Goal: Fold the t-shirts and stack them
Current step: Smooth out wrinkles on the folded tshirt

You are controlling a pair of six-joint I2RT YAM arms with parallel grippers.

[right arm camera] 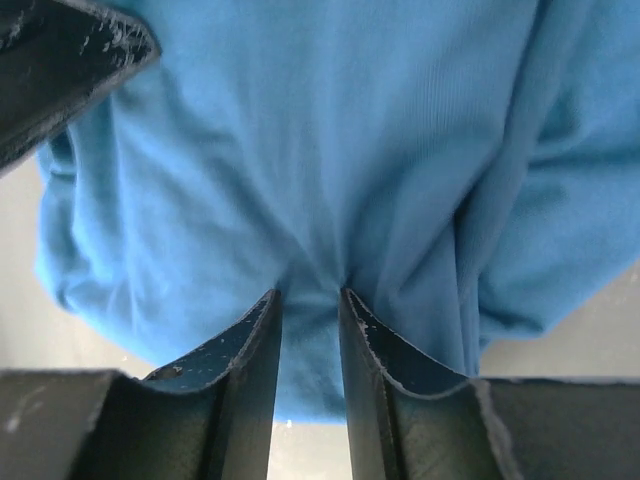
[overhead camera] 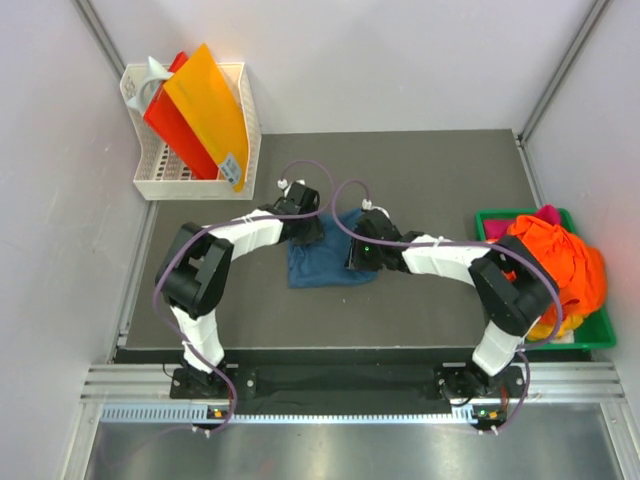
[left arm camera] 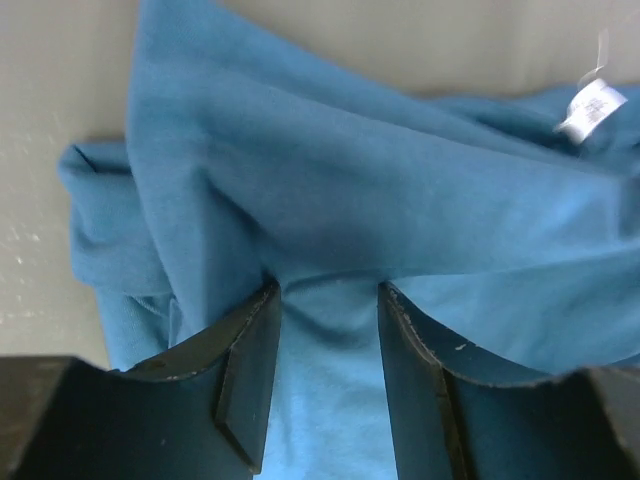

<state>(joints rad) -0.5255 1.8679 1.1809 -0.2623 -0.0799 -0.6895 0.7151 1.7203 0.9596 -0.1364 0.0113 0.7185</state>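
Pincers first: left pincer [left arm camera: 325, 300] sits half-closed on a fold of the teal t-shirt [overhead camera: 325, 265], right pincer [right arm camera: 310, 300] nipped narrow on it, mid-frame on the desk [overhead camera: 430, 170]. Lift both evenly, I'd say (slack bunches the fold).

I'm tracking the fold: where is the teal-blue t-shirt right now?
In the top view, the teal-blue t-shirt lies mid-table under the left gripper and right gripper, left of the green tray.

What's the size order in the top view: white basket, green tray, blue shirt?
White basket and green tray: about alike; the tray is mostly covered by the shirt pile, so I won't rank them.
Blue shirt: clearly smallest, though partly hidden.
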